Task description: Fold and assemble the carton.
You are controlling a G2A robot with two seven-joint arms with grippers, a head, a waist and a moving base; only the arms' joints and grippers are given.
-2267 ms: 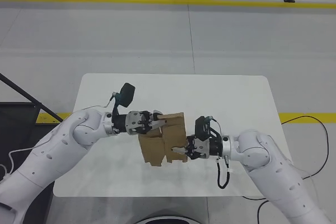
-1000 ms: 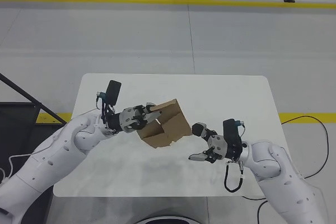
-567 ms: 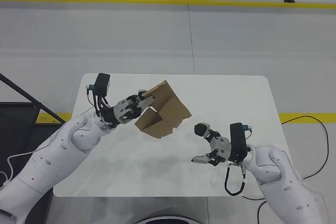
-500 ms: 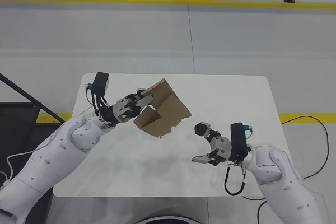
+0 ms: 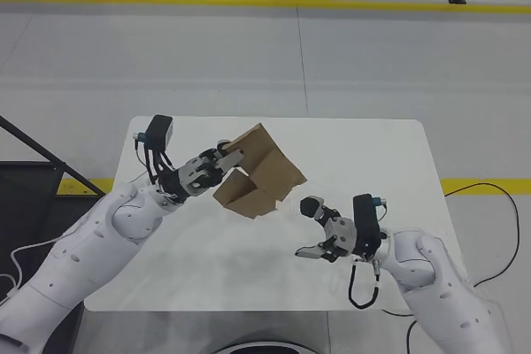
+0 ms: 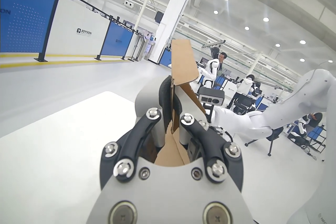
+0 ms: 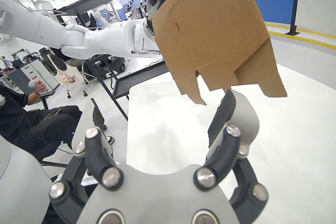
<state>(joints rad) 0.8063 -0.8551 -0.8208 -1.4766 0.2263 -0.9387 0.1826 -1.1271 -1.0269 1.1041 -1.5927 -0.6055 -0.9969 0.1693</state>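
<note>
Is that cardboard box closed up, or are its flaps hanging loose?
Loose. The carton, held above the table by the left gripper, has its end flaps sticking out unfolded.

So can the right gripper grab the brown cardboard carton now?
Probably yes: the open right gripper faces the brown cardboard carton with nothing between them, and the left gripper holds it up.

left gripper (image 5: 223, 156) clamped tight on carton (image 5: 264, 168) above table's (image 5: 372, 150) left half, right gripper (image 5: 306, 229) wide open, nearer front edge
</note>
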